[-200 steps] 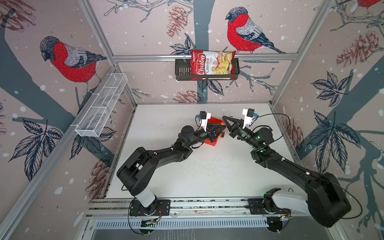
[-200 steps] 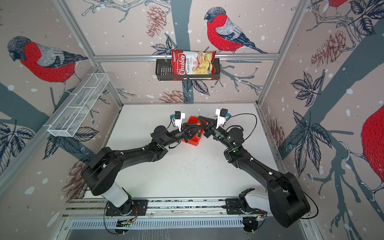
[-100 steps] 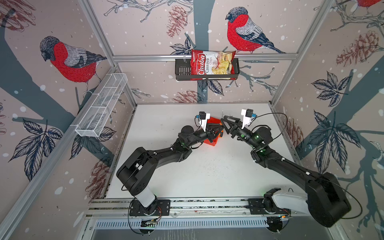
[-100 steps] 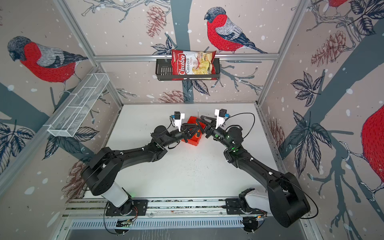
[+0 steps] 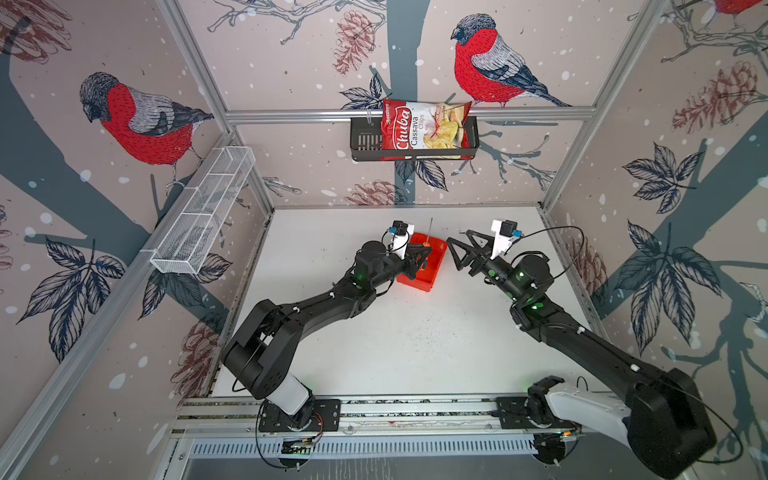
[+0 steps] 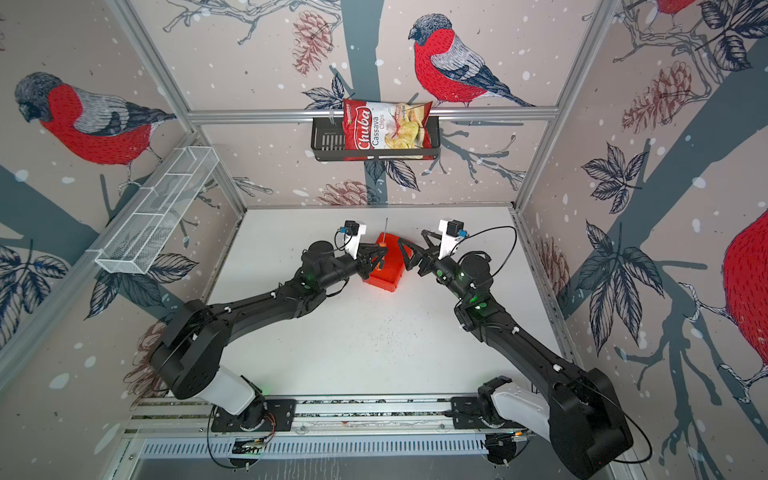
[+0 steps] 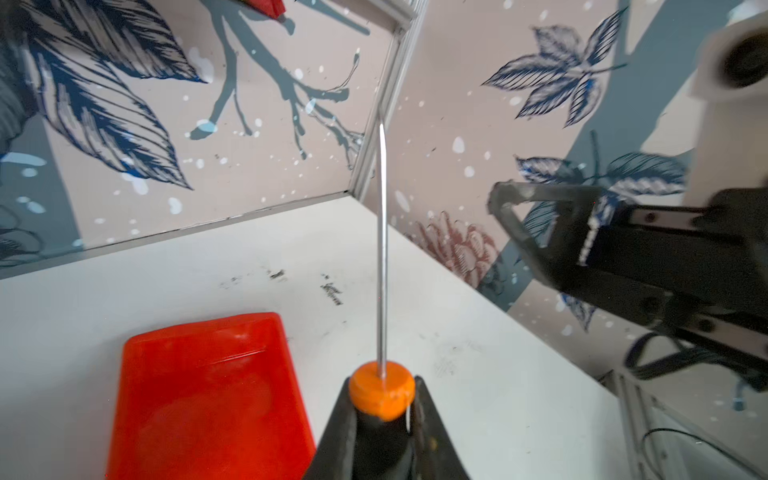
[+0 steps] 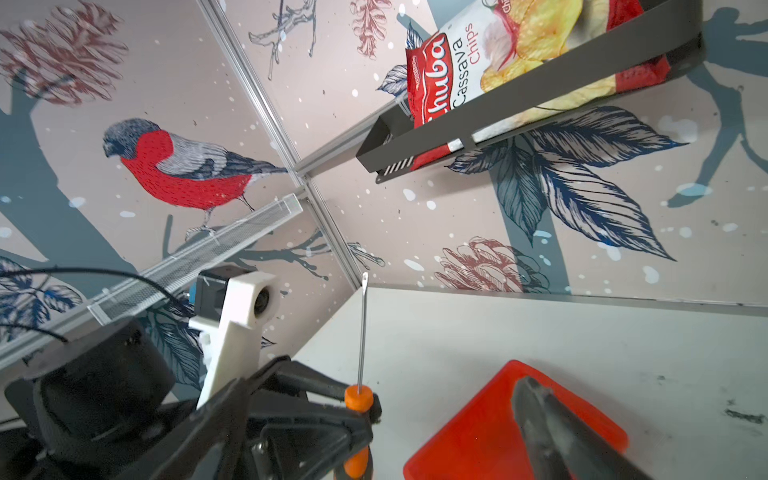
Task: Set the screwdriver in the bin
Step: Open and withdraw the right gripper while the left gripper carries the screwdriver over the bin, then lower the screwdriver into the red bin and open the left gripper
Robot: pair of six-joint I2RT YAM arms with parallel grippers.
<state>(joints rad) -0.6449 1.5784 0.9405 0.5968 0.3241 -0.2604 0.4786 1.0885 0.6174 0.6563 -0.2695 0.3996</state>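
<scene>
The left gripper (image 5: 423, 254) is clamped tight on the black part of the screwdriver (image 5: 429, 232) handle, its 2 fingers pressing either side just under the orange cap, as the left wrist view shows (image 7: 381, 392). The thin silver shaft stands clear of the jaws and points up and toward the back wall, nearly upright in the right wrist view (image 8: 359, 397). The tool is carried in the air, not lying in the bin (image 5: 428, 272); in both top views the handle sits over the far part of the red tray (image 6: 384, 275) and the shaft tip reaches past its far edge, though whether the handle is right above the tray or just beside its rim cannot be told. The bin rests flat on the white table (image 5: 395, 332) and nothing shows inside it in the left wrist view (image 7: 199, 395). The right gripper (image 5: 459, 246) hangs just beside the bin on its other side with its jaws spread wide and nothing between them; 1 of its fingers (image 8: 540, 415) shows above the tray's corner. On the back wall a bag of chips (image 5: 424, 129) sits in a black basket (image 5: 365, 141), and a white wire basket (image 5: 203, 212) runs along the left wall
</scene>
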